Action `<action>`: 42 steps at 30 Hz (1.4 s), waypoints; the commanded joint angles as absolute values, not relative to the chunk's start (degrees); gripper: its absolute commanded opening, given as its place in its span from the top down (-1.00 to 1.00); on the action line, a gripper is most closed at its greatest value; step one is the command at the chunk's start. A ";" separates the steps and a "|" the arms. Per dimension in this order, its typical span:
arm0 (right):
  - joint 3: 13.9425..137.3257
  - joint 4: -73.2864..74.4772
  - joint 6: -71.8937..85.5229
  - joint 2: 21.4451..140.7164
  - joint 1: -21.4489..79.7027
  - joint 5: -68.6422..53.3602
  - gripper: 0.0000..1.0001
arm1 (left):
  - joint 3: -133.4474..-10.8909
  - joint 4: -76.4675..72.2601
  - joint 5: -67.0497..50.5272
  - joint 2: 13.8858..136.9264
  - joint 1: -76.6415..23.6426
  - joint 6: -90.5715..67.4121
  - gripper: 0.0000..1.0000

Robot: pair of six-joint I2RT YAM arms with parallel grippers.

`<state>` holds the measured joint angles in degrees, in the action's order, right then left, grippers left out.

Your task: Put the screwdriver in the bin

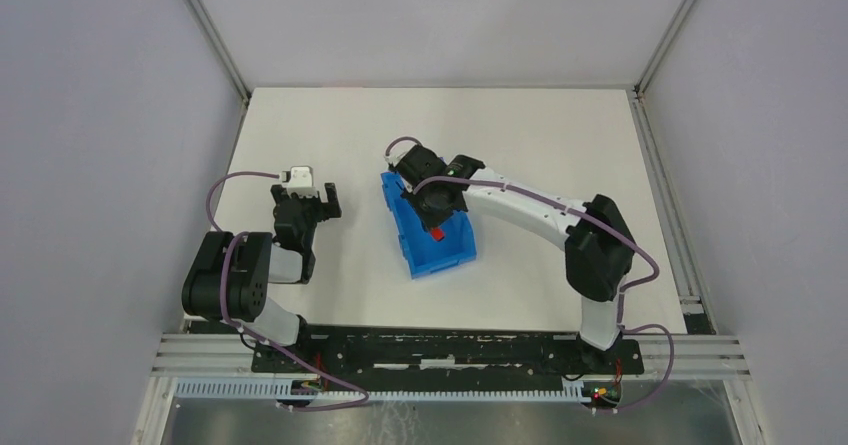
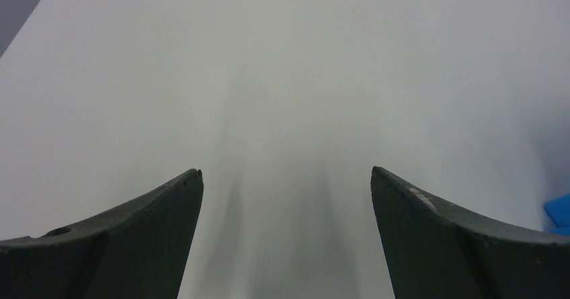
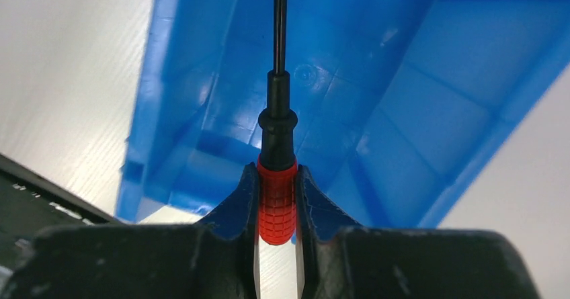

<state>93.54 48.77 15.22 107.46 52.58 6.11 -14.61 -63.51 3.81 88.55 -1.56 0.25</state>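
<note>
Right gripper [image 3: 277, 175] pinching screwdriver [image 3: 277, 130] by red handle, shaft at 12 o'clock over bin [image 3: 417, 97] interior; left gripper [image 2: 286, 178] spread wide above table [image 2: 282, 77], 9 o'clock of bin.

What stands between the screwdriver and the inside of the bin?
Nothing visible. The right gripper holds the screwdriver by its red handle at the open bin, shaft pointing inside; the floor under it looks bare.
</note>
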 commanded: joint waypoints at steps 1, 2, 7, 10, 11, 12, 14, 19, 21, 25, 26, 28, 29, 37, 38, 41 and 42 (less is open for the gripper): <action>89.89 44.01 15.90 111.19 52.81 7.70 1.00 | -14.77 -65.30 3.02 87.54 -1.10 -1.41 -1.00; 89.54 44.52 15.90 112.67 52.79 8.36 1.00 | -14.77 -65.30 3.03 87.54 -1.14 -1.41 -1.00; 84.92 38.78 17.29 114.84 52.78 9.79 1.00 | -14.77 -65.30 2.93 87.54 -1.14 -1.41 -1.00; 83.01 36.14 18.34 115.18 52.80 10.57 0.87 | -14.76 -65.30 2.93 87.54 -1.14 -1.41 -1.00; 82.45 35.18 18.53 115.09 52.79 10.78 0.80 | -14.77 -65.30 2.99 87.54 -1.14 -1.41 -1.00; 81.83 34.51 18.76 115.01 52.82 10.98 0.73 | -14.77 -65.31 2.91 87.56 -1.14 -1.41 -1.00; 81.79 34.46 18.79 114.93 52.82 11.05 0.54 | -14.77 -65.30 2.97 87.54 -1.14 -1.41 -1.00; 83.34 35.40 18.92 112.75 52.79 12.16 0.24 | -14.77 -65.30 2.90 87.53 -1.14 -1.41 -1.00; 83.95 35.33 18.85 110.51 52.95 12.98 0.22 | -14.77 -65.30 2.92 87.54 -1.14 -1.41 -1.00; 86.16 36.05 18.41 104.72 53.08 15.46 0.21 | -14.77 -65.30 2.97 87.47 -1.14 -1.41 -1.00; 86.89 36.46 18.05 103.20 53.07 15.98 0.20 | -14.77 -65.30 2.92 87.53 -1.14 -1.41 -1.00; 87.71 36.00 16.58 99.43 53.11 16.77 0.17 | -14.77 -65.30 2.96 87.54 -1.14 -1.41 -1.00; 86.93 34.59 15.38 96.92 53.09 17.06 0.12 | -14.77 -65.30 3.03 87.54 -1.14 -1.41 -1.00; 68.94 21.15 6.18 72.44 48.95 25.90 -0.96 | -14.77 -65.30 2.92 87.55 -1.14 -1.41 -1.00; 65.23 19.10 5.51 69.16 47.41 26.16 -0.96 | -14.77 -65.35 3.01 87.54 -1.14 -1.41 -1.00; 53.36 10.94 4.01 60.56 43.99 29.89 -0.96 | -14.77 -65.31 2.99 87.54 -1.14 -1.38 -1.00; 49.02 8.64 3.73 57.69 43.56 32.06 -0.96 | -14.77 -65.30 2.97 87.54 -1.14 -1.40 -1.00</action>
